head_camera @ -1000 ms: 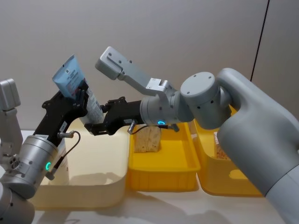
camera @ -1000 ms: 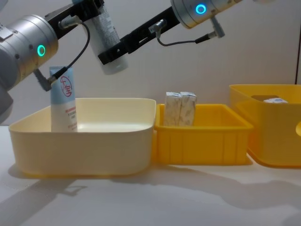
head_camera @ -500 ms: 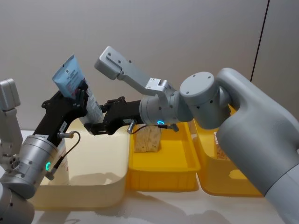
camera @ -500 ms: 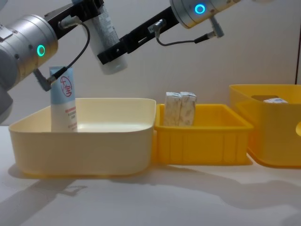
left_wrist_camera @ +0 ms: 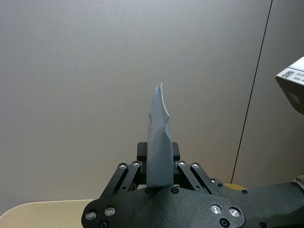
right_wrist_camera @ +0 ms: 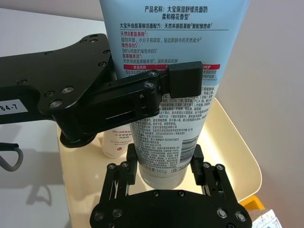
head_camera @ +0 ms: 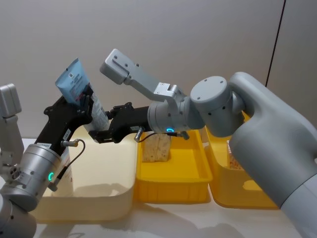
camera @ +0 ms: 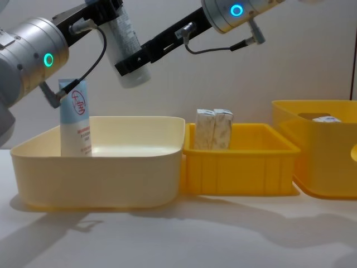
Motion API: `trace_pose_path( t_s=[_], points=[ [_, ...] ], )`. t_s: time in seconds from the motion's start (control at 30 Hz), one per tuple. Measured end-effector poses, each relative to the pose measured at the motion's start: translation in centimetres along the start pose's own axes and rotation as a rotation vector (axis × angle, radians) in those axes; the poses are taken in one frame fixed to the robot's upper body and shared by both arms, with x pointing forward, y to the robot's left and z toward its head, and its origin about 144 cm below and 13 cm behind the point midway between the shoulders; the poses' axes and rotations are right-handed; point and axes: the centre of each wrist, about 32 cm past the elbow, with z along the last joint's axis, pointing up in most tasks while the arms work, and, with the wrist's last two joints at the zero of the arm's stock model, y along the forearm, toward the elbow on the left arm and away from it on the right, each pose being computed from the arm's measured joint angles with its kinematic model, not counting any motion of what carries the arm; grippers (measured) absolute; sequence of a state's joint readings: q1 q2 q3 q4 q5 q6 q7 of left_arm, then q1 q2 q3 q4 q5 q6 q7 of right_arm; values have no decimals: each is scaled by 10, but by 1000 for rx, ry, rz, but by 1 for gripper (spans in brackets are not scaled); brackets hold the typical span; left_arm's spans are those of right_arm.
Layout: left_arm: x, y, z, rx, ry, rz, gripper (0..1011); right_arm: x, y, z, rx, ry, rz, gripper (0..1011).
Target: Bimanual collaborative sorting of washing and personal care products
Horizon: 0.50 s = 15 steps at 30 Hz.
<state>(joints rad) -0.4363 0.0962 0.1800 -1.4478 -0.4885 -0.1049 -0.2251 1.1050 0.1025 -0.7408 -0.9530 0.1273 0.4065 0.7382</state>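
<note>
The squeeze tube [head_camera: 81,96] is up in the air above the cream bin [head_camera: 99,196], tilted, crimped end up and cap end down, and from the head view it looks like a handover mid-flow: the left gripper [head_camera: 85,110] is clamped on the tube's upper body while the right gripper [head_camera: 101,133] grips it lower down near the cap. So both claws are clenched on the same tube, and my guess is the step in hand is passing it between arms so it can go in the cream bin. Next move probably needs one claw to let go cleanly before the other moves off, otherwise they'd tug against each other. The left wrist view looks edge-on along the tube [left_wrist_camera: 159,142], with its flat crimped end sticking out past the left gripper [left_wrist_camera: 159,183] and the fingers pressed on either side of it. In the right wrist view the tube [right_wrist_camera: 173,71] hangs straight over the cream bin [right_wrist_camera: 237,156], the right gripper [right_wrist_camera: 164,168] pinching just above the cap end and the left gripper [right_wrist_camera: 183,78] crossing the printed label higher up; a second tube [right_wrist_camera: 116,140] stands in the bin below. The chest view shows the held tube [camera: 125,39] well above the cream bin [camera: 100,167], that other tube [camera: 75,120] standing upright at the bin's far left, and two small white cartons [camera: 213,129] upright in the yellow bin [camera: 240,167] just beside the cream one.
</note>
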Motion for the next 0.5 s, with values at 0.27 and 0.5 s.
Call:
trace_pose_path(
  t_s=[0.27, 0.5],
  points=[
    [0, 0, 0, 0, 0, 0, 329, 0, 0, 0, 1, 0, 1, 652],
    [0, 0, 0, 0, 0, 0, 541, 0, 0, 0, 1, 0, 0, 652]
  ],
)
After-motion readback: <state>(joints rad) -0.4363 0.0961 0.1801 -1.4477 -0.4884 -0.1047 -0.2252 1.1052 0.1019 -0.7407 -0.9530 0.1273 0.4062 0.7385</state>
